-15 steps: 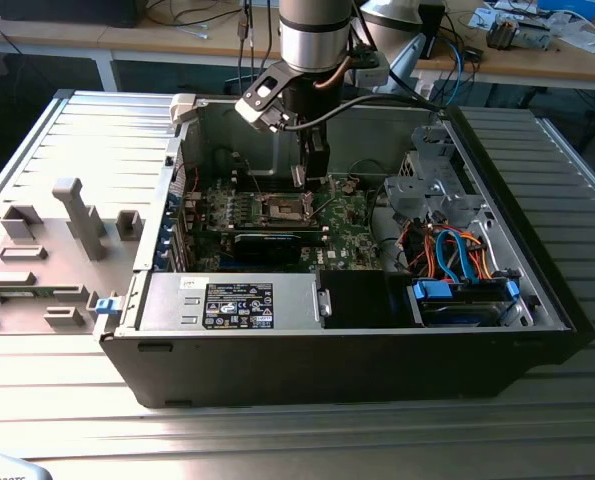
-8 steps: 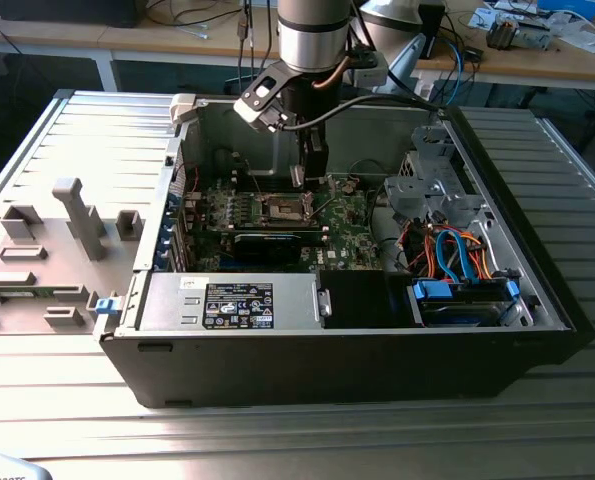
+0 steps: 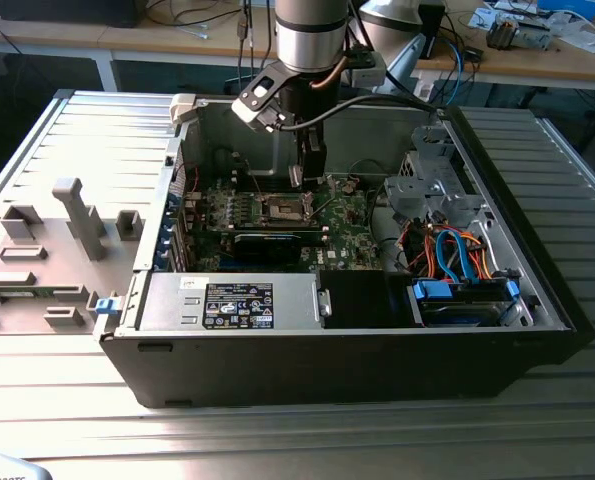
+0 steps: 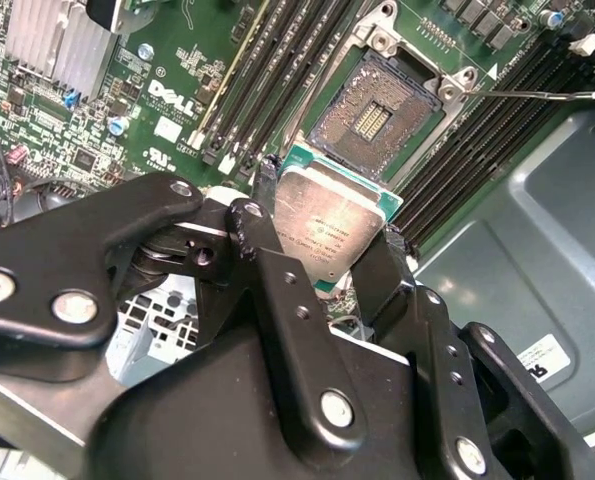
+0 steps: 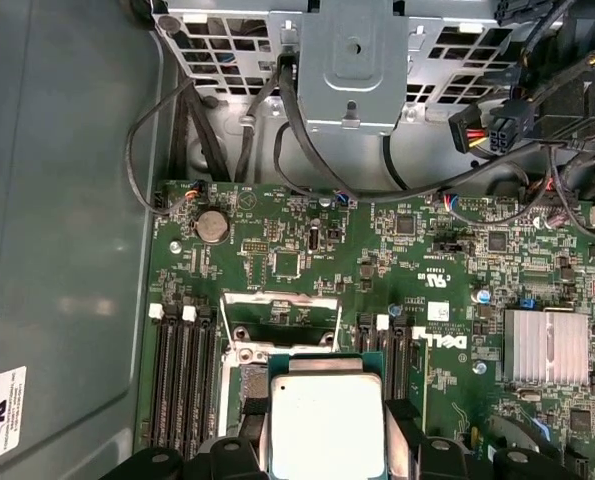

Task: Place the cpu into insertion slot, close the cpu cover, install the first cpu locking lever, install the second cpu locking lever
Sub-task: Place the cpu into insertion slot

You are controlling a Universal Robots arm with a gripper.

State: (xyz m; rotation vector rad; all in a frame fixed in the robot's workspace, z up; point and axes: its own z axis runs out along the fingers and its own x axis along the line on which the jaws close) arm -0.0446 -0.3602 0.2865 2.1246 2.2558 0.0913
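Both wrist views showed the black 2-fingered gripper [image 4: 322, 238] [image 5: 325, 450] closed on the small, flat, square cpu [image 4: 329, 215] [image 5: 325, 425] with its dull silver-grey metal top, 1 finger on each of 2 opposite edges. The cpu hung above the green motherboard [image 4: 192, 60], close to the small square insertion slot [image 4: 372, 115] with its metal rim. The insertion slot lay bare, its contacts uncovered. In the first wrist view the thin, square, silver cpu cover [image 5: 280, 299] stood swung open. In the exterior view the gripper [image 3: 310, 170] reached down inside the open black computer case [image 3: 327, 360].
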